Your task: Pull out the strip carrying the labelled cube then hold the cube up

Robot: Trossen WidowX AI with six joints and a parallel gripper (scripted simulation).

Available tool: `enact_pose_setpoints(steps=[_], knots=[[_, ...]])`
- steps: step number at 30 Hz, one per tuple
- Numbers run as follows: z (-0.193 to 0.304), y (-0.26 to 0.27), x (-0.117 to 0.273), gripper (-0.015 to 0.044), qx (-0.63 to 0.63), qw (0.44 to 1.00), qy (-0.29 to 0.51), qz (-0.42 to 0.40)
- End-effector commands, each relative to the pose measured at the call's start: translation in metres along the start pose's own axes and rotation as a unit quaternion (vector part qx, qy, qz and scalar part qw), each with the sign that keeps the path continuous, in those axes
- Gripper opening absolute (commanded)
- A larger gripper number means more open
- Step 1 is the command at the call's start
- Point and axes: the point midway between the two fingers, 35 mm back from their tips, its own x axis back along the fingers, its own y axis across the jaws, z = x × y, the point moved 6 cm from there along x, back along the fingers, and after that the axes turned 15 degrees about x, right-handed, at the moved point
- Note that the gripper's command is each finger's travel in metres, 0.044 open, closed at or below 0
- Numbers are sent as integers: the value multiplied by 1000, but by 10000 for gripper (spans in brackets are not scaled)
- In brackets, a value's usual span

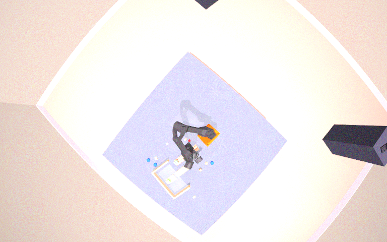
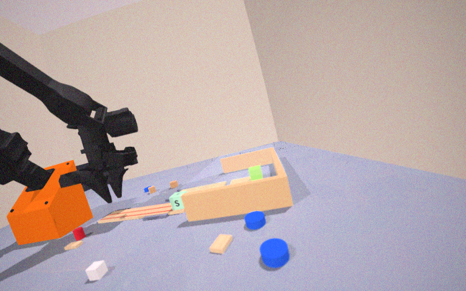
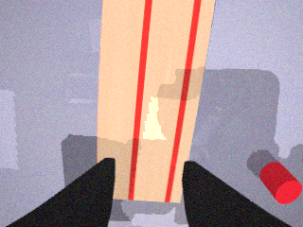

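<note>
I see my gripper (image 2: 113,195) partly open, holding nothing, hovering above the near end of the red-lined strip (image 2: 137,212). The labelled cube (image 2: 176,201) sits on that strip, against the wooden box (image 2: 236,199).

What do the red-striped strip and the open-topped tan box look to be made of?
The tan strip with two red stripes looks like thin, flat, matte wood or card, though no grain is visible. The tan open-topped box has thick, matte, uniformly coloured walls, suggesting plain wood or board.
</note>
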Motion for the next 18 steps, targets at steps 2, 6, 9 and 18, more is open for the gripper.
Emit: enact_pose_setpoints(steps=[2,6,9,18], knots=[[-18,-7,2,263,7,1000,1,2],[-31,-11,4,368,7,1000,1,2],[-42,-14,6,440,6,1000,1,2],[-73,-24,10,440,6,1000,0,2]])
